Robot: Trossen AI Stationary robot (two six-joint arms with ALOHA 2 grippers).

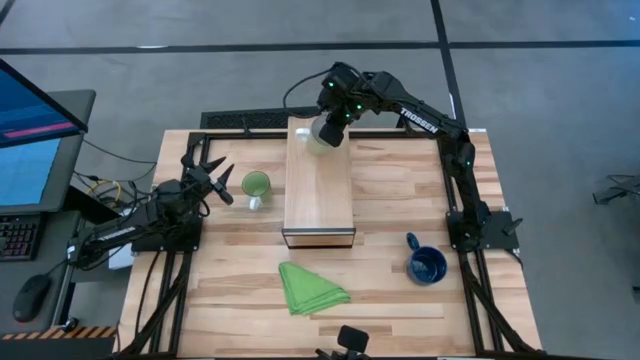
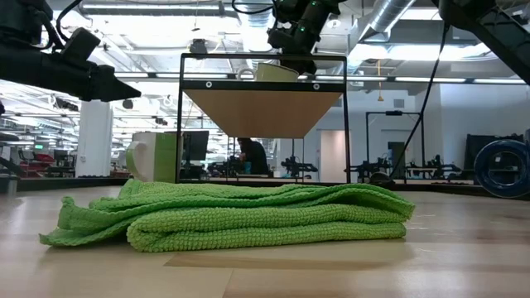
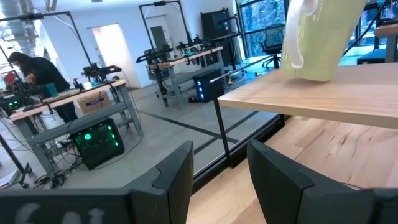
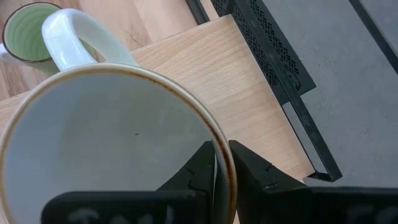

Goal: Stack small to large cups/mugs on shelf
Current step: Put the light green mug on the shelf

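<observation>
The small white mug [image 4: 112, 155] stands at the far end of the raised light-wood shelf [image 1: 318, 190]. My right gripper [image 1: 328, 132] is shut on it from above. It also shows in the low view [image 2: 277, 72] and, pale, in the left wrist view [image 3: 317, 37]. The light green mug [image 1: 256, 184] stands on the table left of the shelf. The dark blue mug [image 1: 427, 265] stands at the near right. My left gripper [image 1: 222, 182] is open and empty, raised just left of the green mug. My right gripper holds the white mug by its rim [image 4: 222, 163], on the side away from the handle [image 4: 81, 37]. One finger [image 4: 202, 171] is inside the mug and one [image 4: 261, 177] outside. The fingers come from above, pointing down. The mug is upright, its bottom [image 3: 314, 76] on the shelf top.
A folded green cloth [image 1: 312, 288] lies on the table in front of the shelf's near end. The shelf top near of the white mug is bare [image 1: 318, 200]. A black frame [image 1: 240, 122] runs along the table's far edge. A monitor [image 1: 30, 140] stands off the table's left.
</observation>
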